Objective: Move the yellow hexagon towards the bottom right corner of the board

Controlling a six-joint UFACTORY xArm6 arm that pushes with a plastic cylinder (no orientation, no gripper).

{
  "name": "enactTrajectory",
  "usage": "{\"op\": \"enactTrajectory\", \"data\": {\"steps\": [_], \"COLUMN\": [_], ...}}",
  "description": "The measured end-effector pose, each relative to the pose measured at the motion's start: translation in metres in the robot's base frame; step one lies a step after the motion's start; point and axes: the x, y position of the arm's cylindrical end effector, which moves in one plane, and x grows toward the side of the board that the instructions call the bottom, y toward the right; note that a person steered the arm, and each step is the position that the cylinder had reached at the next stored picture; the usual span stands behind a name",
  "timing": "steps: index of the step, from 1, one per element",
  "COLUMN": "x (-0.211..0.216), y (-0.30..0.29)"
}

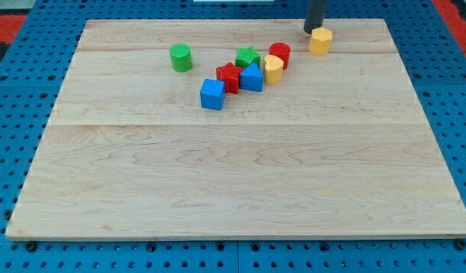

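Item: yellow hexagon (320, 41) w/ rod tip (309, 31) at its upper-left, near board's top edge.

Detail, near to far: lower half of wooden board (240, 197) bare; bottom right corner lies well apart from the hexagon, down and to the view's right. Mid-board cluster: blue cube (212, 94), red star (229, 77), blue triangular block (251, 77), yellow block w/ rounded top (273, 69), green star (248, 57), red cylinder (279, 54); green cylinder (181, 58) apart at view's left. Farther: hexagon, alone, right of cluster. Tip sits just behind it, touching or nearly so; can't tell which. Rod has no jaws, nothing pinched; it bears only sideways. Judgement: tip is on the side away from the goal corner, so a push down-right suits. Rod's upper part cut off by the view's top. Hexagon has no evident long axis.
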Motion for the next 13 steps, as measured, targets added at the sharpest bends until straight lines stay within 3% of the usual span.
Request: {"op": "enactTrajectory", "data": {"steps": [1, 2, 3, 4, 5, 6, 7, 8, 9, 10, 11, 12, 13], "x": [0.040, 0.153, 0.194, 0.141, 0.157, 0.217, 0.242, 0.186, 0.230, 0.278, 0.267, 0.229, 0.246], "y": [0.001, 0.024, 0.019, 0.026, 0.060, 0.069, 0.072, 0.094, 0.143, 0.146, 0.116, 0.119, 0.091]}}
